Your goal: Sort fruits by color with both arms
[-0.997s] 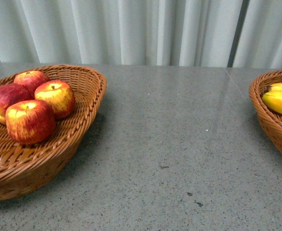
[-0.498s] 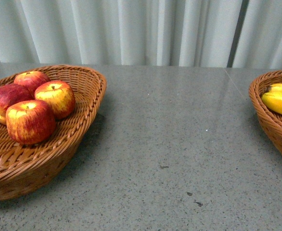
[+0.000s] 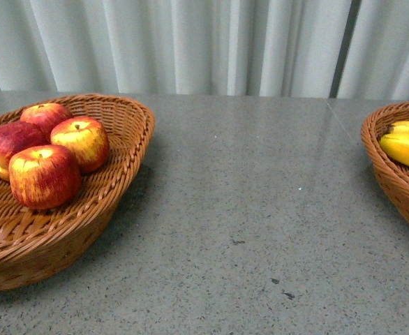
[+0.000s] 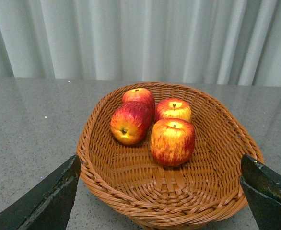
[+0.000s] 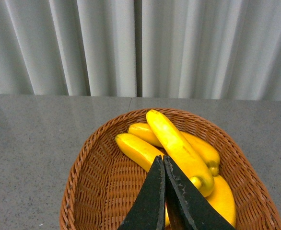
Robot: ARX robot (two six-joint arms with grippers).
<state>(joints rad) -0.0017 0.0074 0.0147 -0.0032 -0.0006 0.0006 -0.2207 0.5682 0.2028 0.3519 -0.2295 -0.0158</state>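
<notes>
Apples [image 3: 44, 157], four in all, lie together in the left basket [image 3: 121, 181]; bananas [image 3: 407, 145] lie in the right basket [image 3: 386, 174] at the table's [image 3: 260, 209] far right edge. No fruit shows on the bare table between the baskets, and each basket holds one colour only, so the sorting appears complete as far as these views reach. Left gripper [image 4: 162, 191] hangs above the apple basket with its jaws spread wide and empty. Right gripper [image 5: 163, 191] hangs above the bananas [image 5: 179, 148] with its jaws pressed together, gripping nothing. Neither arm appears in the front view.
</notes>
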